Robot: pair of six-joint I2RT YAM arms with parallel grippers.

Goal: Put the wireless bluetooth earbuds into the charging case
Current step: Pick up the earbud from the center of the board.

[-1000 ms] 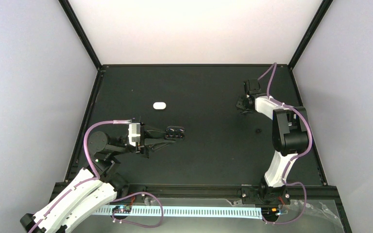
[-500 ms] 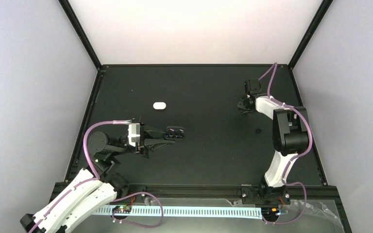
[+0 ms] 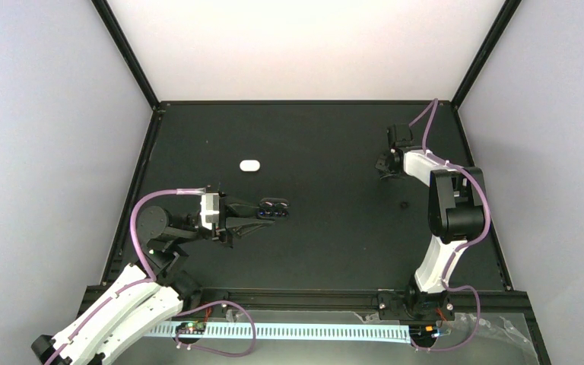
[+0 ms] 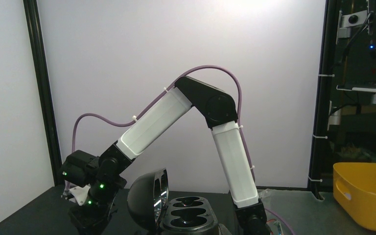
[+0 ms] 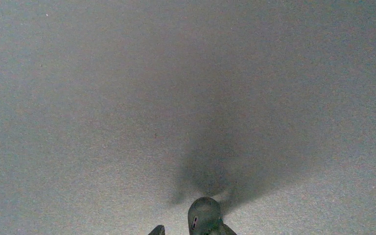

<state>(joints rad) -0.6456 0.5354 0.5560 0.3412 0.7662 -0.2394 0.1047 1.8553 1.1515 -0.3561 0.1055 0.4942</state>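
My left gripper is shut on the black charging case and holds it left of the table's middle. In the left wrist view the case faces up with its lid swung open to the left, and both wells look empty. My right gripper is at the far right of the table. In the right wrist view one small rounded earbud, grey in the dim light, sits between the fingertips above its shadow on the mat. The other earbud is not clearly in view.
A small white pill-shaped object lies on the black mat, far left of centre. A tiny dark spot lies near the right arm. Black frame posts edge the table. A yellow bin stands beyond the table.
My right gripper has shifted slightly to the right at the far side of the table. The left gripper and the case have hardly moved.
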